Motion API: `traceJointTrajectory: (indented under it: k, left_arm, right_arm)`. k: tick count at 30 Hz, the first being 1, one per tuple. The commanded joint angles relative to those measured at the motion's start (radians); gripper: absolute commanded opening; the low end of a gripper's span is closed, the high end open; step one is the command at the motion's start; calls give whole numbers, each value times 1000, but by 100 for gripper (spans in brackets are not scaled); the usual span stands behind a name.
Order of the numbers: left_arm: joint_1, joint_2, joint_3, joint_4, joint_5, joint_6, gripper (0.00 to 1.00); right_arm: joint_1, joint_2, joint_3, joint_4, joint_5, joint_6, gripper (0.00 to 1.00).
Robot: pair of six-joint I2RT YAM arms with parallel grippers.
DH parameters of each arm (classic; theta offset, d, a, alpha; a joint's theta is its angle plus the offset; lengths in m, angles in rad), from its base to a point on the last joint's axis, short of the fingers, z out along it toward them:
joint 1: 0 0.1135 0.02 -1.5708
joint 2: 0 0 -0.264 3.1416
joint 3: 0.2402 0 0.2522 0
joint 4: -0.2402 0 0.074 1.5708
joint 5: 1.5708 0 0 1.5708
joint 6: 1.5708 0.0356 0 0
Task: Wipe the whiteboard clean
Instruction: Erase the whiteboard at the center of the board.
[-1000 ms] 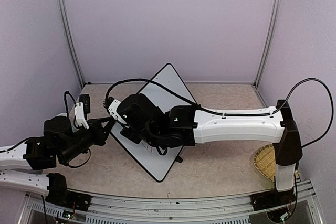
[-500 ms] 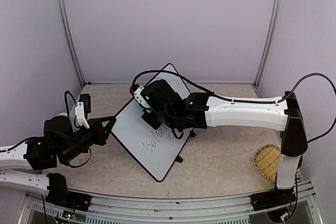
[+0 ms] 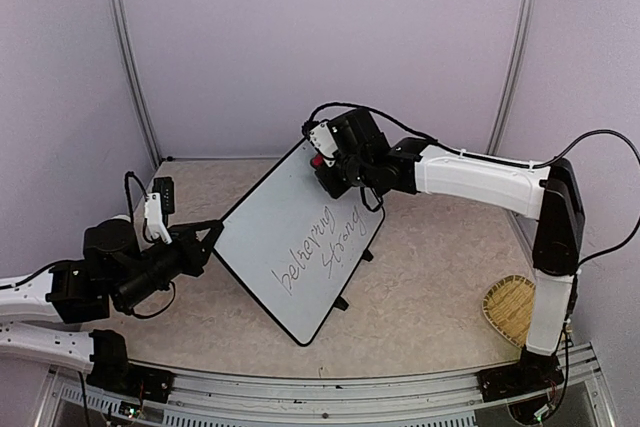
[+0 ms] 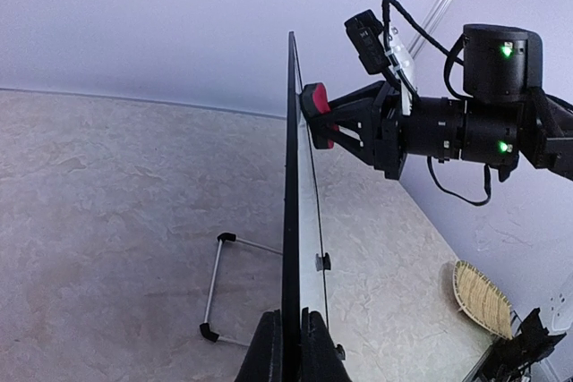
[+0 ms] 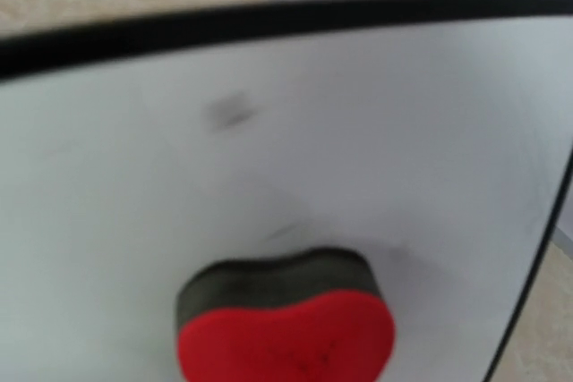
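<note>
whiteboard (image 3: pixel 262 232): we see it propped at a tilt mid-table (image 3: pixel 420 292), a bit toward the left edge, with black handwriting (image 3: pixel 322 245) across its middle
left gripper (image 3: pixel 207 239): pinched tight on the board's left frame edge
woven tray (image 3: pixel 510 309): lying by the table's near right corner, well apart from the board
right gripper (image 3: pixel 322 162): clamped on a red heart-shaped eraser (image 5: pixel 286 328), dark pad against the board near its far top corner

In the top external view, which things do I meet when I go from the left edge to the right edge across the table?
left gripper → whiteboard → woven tray
</note>
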Motion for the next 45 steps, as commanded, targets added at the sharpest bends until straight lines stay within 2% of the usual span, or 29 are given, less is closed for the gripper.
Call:
traceJointTrajectory:
  k: [1,7,11,15,20,24,35,40,45]
  left_arm:
    - [-34,28,8,-37,220,90,0]
    - [-34,47,7,-31,224,90,0]
    - [-34,48,3,-23,224,89,0]
    - [-34,38,-1,-25,221,92,0]
    - [-33,13,-6,-36,207,92,0]
    - [-34,3,-10,-41,203,95,0]
    - [-34,-1,-15,-34,204,93,0]
    - [-34,8,-11,-32,209,93,0]
    - [-34,5,-10,-32,211,90,0]
  right_arm:
    - [-55,16,56,19,-129,-16,19]
    - [-102,55,159,-17,-195,-7,19]
    - [-134,76,166,-6,-216,5,20]
    - [-163,82,98,28,-239,22,19]
    - [-188,42,-67,130,-281,43,19]
    - [-221,33,-117,141,-326,75,19]
    - [-236,11,-281,176,-331,130,18]
    - [-235,4,-310,191,-320,157,18]
    - [-235,1,-267,181,-326,165,18]
